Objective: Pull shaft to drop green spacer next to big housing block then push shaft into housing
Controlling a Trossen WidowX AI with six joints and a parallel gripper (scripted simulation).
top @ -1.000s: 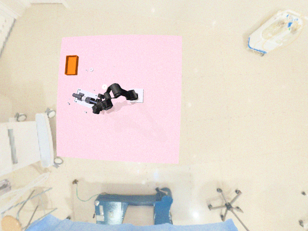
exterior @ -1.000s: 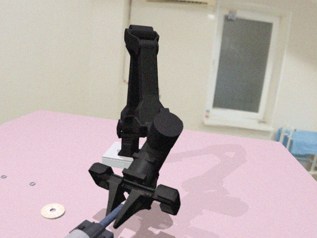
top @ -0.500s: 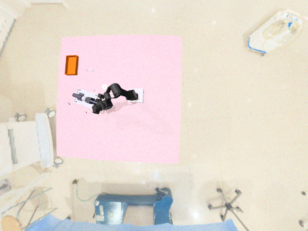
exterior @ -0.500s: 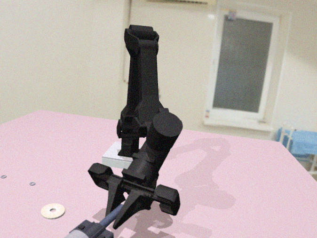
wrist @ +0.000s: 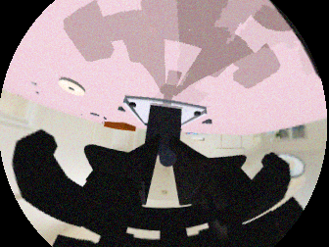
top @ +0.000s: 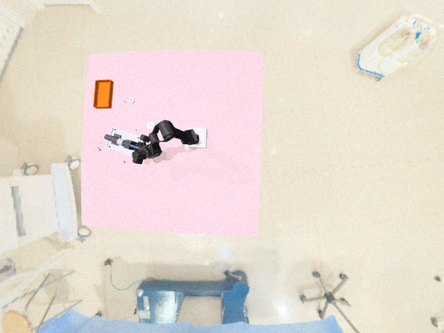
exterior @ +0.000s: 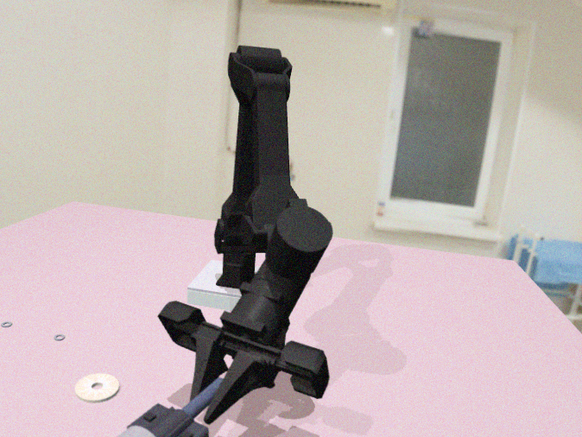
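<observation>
My gripper (top: pixel 139 146) (exterior: pixel 201 408) (wrist: pixel 164 137) is shut on the blue shaft (top: pixel 134 145) (exterior: pixel 209 391) (wrist: pixel 167 158) at its free end. The shaft runs into a dark support block (top: pixel 126 143) (exterior: pixel 161 418). Beyond it, in the overhead view, a pale, whitish section (top: pixel 119 141) lies between that block and the dark housing block (top: pixel 114 138). All this stands on a white base plate (top: pixel 122 150) (wrist: pixel 191 109). No green spacer can be made out in any view. Whether one lies under the assembly is hidden.
A cream disc with a hole (top: pixel 147 125) (exterior: pixel 83 388) (wrist: pixel 65 83) lies beside the arm. An orange tray (top: pixel 95 93) (wrist: pixel 119 126) stands at the upper left in the overhead view. Several small parts lie scattered around the plate. The arm's pale base (top: pixel 203 137) (exterior: pixel 211 297) stands behind.
</observation>
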